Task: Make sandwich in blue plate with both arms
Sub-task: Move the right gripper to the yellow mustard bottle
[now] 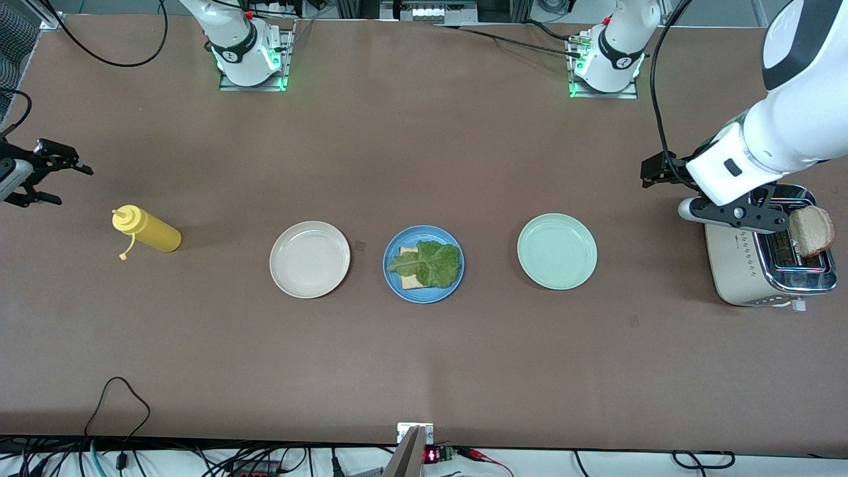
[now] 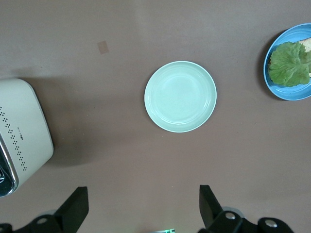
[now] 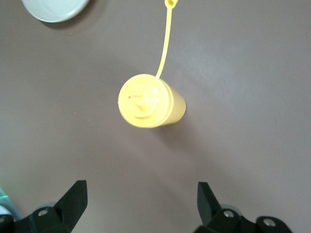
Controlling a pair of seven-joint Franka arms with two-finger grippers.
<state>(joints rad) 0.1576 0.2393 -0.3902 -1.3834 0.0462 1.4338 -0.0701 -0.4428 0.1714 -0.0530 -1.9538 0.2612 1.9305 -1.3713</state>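
**Half-built sandwich on the blue plate; the second bread slice waits in the toaster under the left arm.**

The blue plate sits mid-table between a cream plate and a mint plate, holding one bread slice with a lettuce leaf on top. The top slice stands upright in the toaster at the left arm's end of the table. The left gripper hangs with its jaws spread and empty near the toaster; in the front view the slice pokes up close by it, so I judge this arm the nearer one for the pick, the plate then lying at about nine o'clock from it. The right gripper, jaws also spread and empty, is moving near the mustard bottle at the right arm's end of the table.
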